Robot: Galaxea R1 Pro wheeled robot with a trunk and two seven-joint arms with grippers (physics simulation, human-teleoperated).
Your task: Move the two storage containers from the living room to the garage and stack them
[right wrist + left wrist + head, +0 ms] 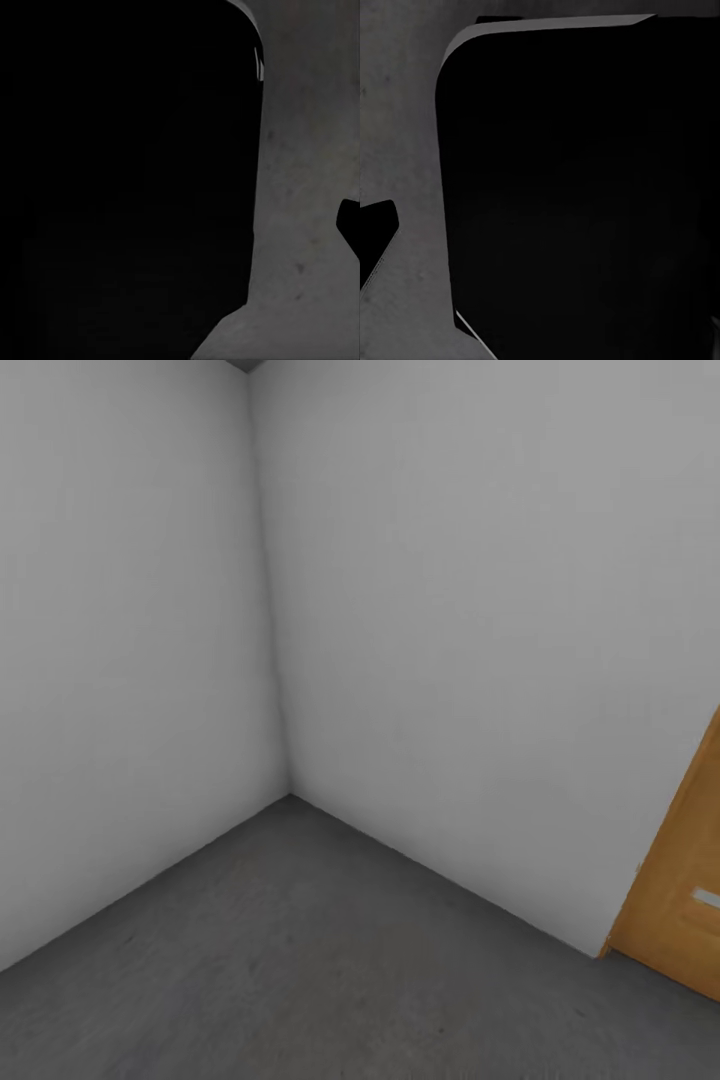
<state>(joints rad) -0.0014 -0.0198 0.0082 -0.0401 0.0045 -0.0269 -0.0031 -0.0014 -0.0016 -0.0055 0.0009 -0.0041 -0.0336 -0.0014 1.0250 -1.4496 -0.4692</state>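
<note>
**Head view: we face a bare garage corner**

Head view gives us two plain white-grey walls (450,610) meeting in a vertical corner seam a little left of centre. Below them the dark grey mottled concrete floor (300,970) spreads toward us, so we take this room to be the garage. At the right edge, low down, part of an orange wooden door (680,910) stands against the right-hand wall, with a pale small plate on its face near the frame edge. We see neither storage container on this stretch of concrete, so we cannot say where they are.

From the left wrist camera we look at a large black rounded body (577,202), with a thin lit grey edge along one side. Beside it lies a strip of the same grey concrete (405,112), and a small black wedge (375,232) juts in at the frame edge. We cannot tell what these dark shapes are, nor whether the left fingers are spread or closed.

From the right wrist camera we get much the same: a broad black mass (127,180) with a curved, faintly lit corner, mottled grey concrete (307,150) next to it, and a small dark tip (351,225) at the edge. Whether the right fingers are apart, closed or holding anything, we cannot tell.
</note>
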